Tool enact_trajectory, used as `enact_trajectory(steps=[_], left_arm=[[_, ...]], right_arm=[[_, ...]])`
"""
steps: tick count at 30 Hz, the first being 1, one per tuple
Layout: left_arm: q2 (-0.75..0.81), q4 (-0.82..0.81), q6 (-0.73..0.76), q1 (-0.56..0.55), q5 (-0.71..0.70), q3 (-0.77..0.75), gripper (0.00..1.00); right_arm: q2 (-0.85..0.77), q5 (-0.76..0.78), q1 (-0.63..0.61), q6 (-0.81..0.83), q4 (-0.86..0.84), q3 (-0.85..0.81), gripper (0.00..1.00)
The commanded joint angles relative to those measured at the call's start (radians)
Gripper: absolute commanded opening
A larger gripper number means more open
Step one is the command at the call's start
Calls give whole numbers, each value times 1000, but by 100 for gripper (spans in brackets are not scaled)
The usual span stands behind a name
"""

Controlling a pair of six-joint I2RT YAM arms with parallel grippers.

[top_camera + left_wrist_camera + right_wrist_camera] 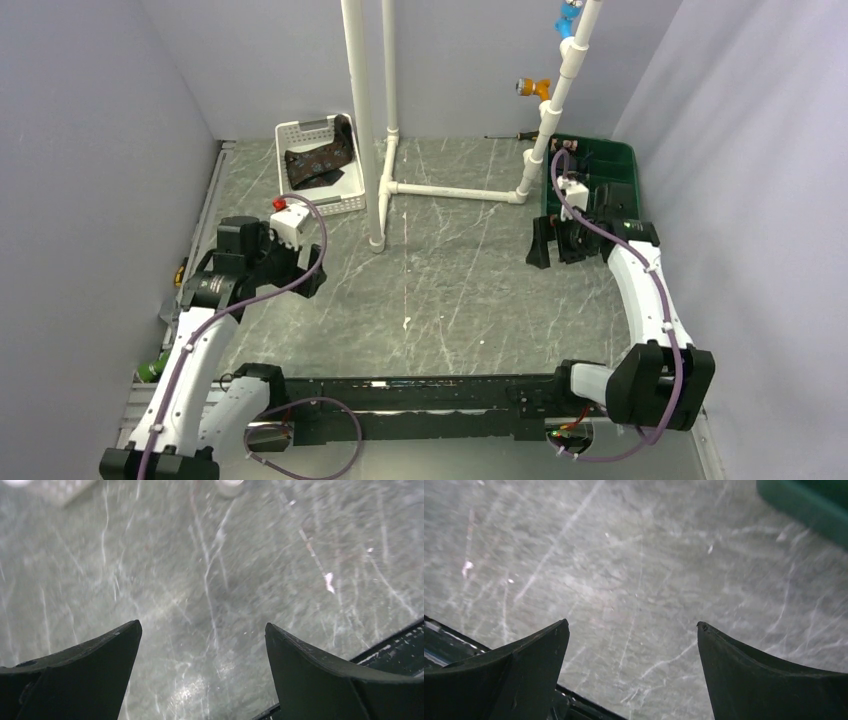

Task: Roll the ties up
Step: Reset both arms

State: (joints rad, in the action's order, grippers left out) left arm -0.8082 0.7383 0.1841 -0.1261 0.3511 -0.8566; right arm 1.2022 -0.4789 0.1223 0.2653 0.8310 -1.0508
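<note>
Left fingers (80,667), right fingers (509,672): apart | white basket (335,205): ties (318,162)

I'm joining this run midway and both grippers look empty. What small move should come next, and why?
Probably move the left gripper toward the white basket to take a tie. The ties lie bunched inside it, none on the table. Both it and the right gripper hang open and empty, and the left one is nearer.
</note>
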Motion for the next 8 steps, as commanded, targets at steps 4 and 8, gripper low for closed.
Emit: enact_trajectory(steps=[4,8], left_arm=[[5,2,-83,72,-98,59,99],[-10,1,-114,80,-128,31,99]], right_arm=[[-93,94,1,33,-54,87,100],[-109,77,0,14,-45,72,100]])
